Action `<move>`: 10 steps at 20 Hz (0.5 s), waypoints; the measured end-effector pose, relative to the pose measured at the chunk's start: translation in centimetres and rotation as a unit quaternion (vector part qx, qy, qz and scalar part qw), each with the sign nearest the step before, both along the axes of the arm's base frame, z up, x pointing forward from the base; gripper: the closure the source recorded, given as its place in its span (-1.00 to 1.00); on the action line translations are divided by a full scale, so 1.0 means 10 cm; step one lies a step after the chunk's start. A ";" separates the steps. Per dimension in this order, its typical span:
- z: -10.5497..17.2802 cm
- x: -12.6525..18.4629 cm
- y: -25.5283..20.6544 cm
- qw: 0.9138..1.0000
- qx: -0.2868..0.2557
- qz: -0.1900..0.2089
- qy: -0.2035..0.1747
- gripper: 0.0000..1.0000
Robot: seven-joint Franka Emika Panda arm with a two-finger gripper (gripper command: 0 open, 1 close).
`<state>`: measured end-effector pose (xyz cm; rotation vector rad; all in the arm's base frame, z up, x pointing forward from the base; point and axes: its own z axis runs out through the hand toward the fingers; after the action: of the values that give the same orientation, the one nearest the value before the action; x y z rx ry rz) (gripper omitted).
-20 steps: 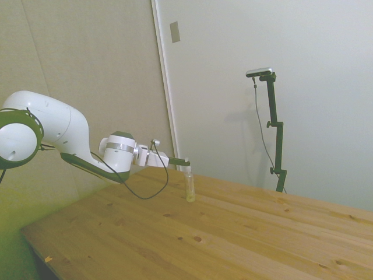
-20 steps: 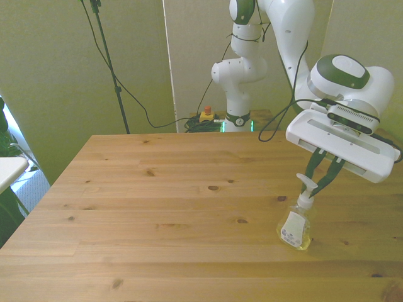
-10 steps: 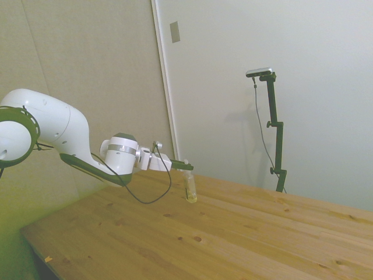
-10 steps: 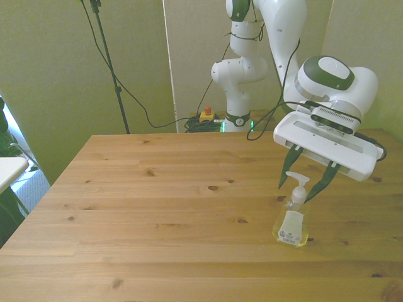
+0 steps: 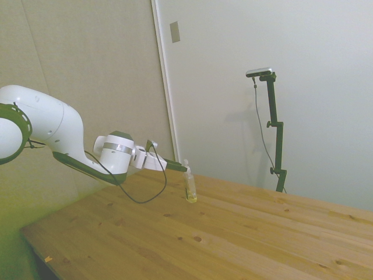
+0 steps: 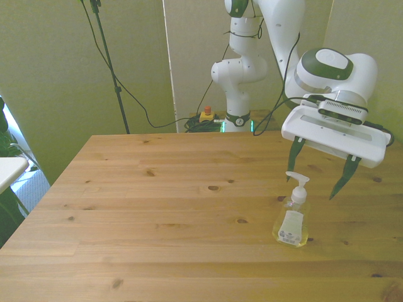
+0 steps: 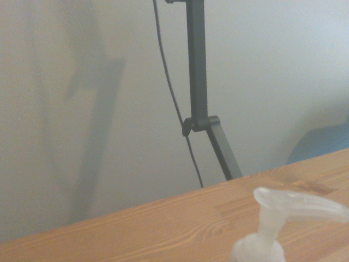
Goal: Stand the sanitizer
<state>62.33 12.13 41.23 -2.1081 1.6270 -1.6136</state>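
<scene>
The sanitizer (image 6: 291, 220) is a small clear bottle of pale yellowish liquid with a white pump top, standing upright on the wooden table (image 6: 157, 207) toward the front view's right. My gripper (image 6: 312, 187) is open, its dark fingers (image 6: 293, 158) spread wide on either side of the pump top without touching it. The side view shows the sanitizer (image 5: 190, 189) upright, just beyond the gripper (image 5: 184, 169), which reaches in level from the left. Close up, the wrist view catches the blurred pump top (image 7: 289, 210).
A red button box (image 6: 206, 115) and cables lie behind the table's far edge, near the robot base. A white surface edge (image 6: 9, 168) shows at the front view's left border.
The fingers went from pinching the pump top to spread wide apart, letting it go. The bottle stands upright, and the hand stayed at about the same height.
</scene>
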 end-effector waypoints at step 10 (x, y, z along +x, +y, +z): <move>0.29 -0.60 -0.16 0.991 0.050 0.072 0.105 -1.00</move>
<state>56.33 10.53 44.18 -2.3498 1.5293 -1.2781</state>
